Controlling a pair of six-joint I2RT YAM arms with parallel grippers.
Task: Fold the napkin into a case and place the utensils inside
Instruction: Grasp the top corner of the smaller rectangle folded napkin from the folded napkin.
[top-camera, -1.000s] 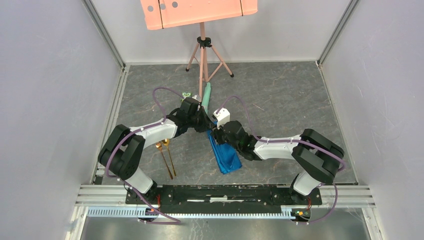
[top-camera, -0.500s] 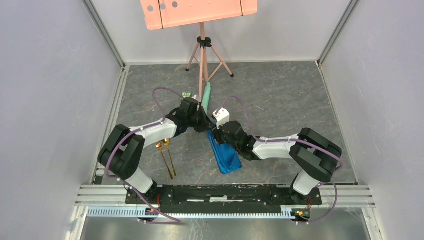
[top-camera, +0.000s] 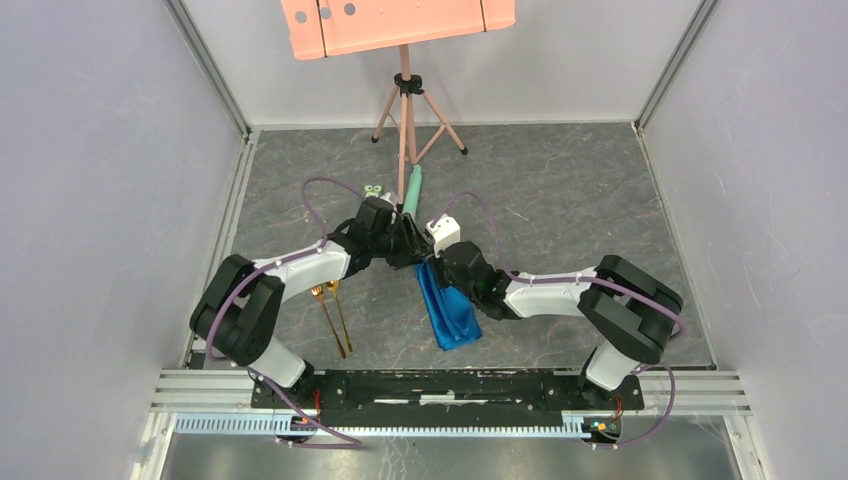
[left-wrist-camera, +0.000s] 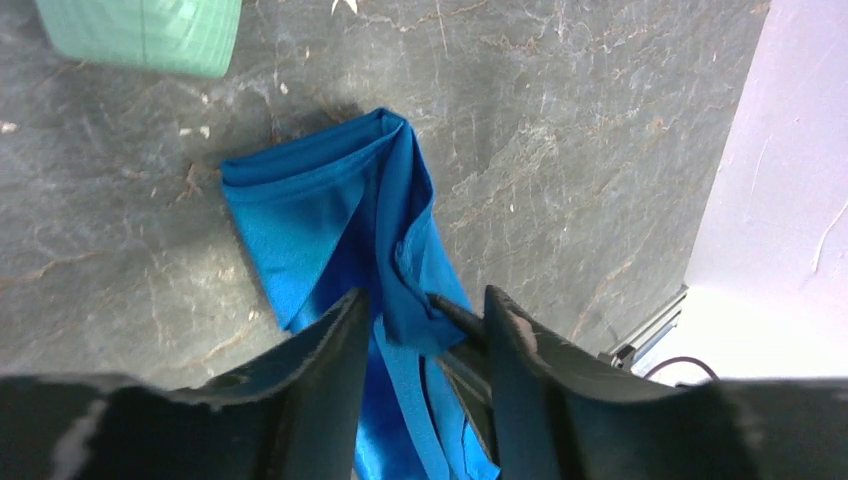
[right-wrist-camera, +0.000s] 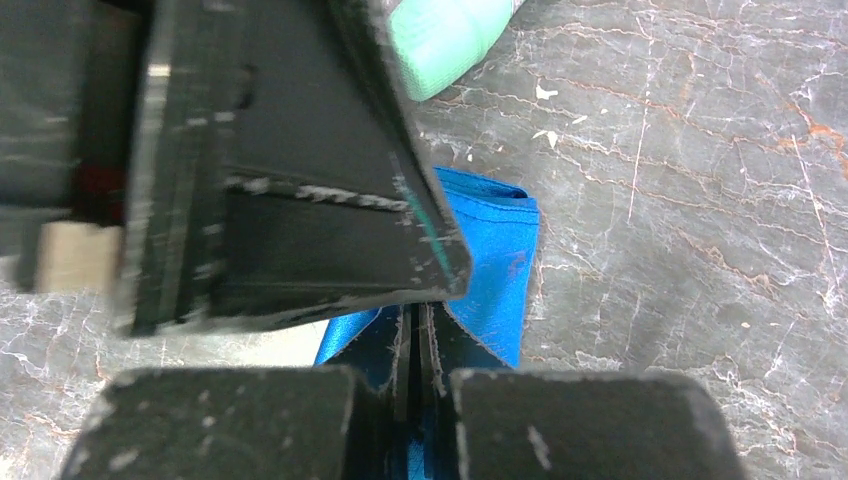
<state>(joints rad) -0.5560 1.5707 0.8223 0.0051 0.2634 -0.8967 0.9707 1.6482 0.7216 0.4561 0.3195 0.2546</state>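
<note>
The napkin (top-camera: 447, 310) is a bright blue cloth folded into a narrow long strip on the table between the arms. Both grippers meet at its far end. My left gripper (top-camera: 413, 250) (left-wrist-camera: 425, 300) is open and straddles a raised fold of the napkin (left-wrist-camera: 310, 215) without pinching it. My right gripper (top-camera: 432, 263) (right-wrist-camera: 418, 320) is shut on that fold of the napkin (right-wrist-camera: 500, 260). A left finger (right-wrist-camera: 300, 200) fills the right wrist view just above the right jaws. The gold fork and spoon (top-camera: 333, 318) lie side by side to the left of the napkin.
A pale green tube (top-camera: 413, 190) (left-wrist-camera: 140, 35) (right-wrist-camera: 445, 35) lies just beyond the napkin's far end. A small green toy (top-camera: 373, 189) sits left of it. A pink tripod (top-camera: 405, 110) carrying a pink board (top-camera: 400, 22) stands at the back.
My left gripper has opened and let go of the napkin's far end. My right gripper has shut on that fold. The strip's far end shifted slightly left.
</note>
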